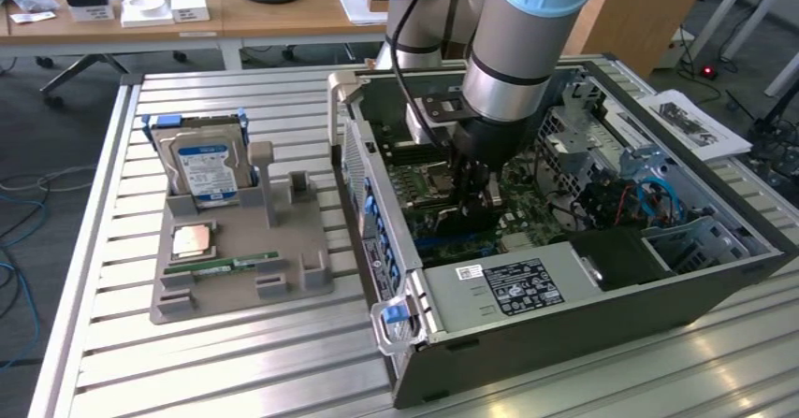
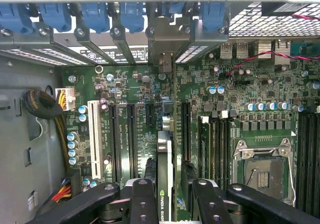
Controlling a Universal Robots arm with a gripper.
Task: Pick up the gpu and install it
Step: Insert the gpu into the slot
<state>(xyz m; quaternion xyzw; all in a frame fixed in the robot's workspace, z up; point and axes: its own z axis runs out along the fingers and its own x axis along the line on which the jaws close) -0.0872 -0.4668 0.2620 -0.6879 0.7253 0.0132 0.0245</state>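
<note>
My gripper [image 2: 172, 196] is down inside the open computer case [image 1: 562, 292], above the green motherboard [image 2: 135, 84]. Its two black fingers [image 2: 144, 199] are opening around the gpu [image 2: 165, 169], which I see edge-on as a thin dark card with a green and white label. The card runs along an expansion slot towards the case's rear wall, and its silver end bracket [image 2: 161, 59] sits at the rear slot openings. Whether the card is fully down in the slot I cannot tell. In the exterior view the gripper [image 1: 474, 194] hangs over the middle of the board.
A grey fixture [image 1: 238, 268] at the exterior view's left holds a silver hard drive with a blue label [image 1: 206, 165], a processor chip [image 1: 191, 240] and a green memory stick [image 1: 225, 264]. Blue slot latches [image 2: 95, 14], the empty processor socket [image 2: 262, 166] and cable bundles [image 2: 42, 104] surround the card.
</note>
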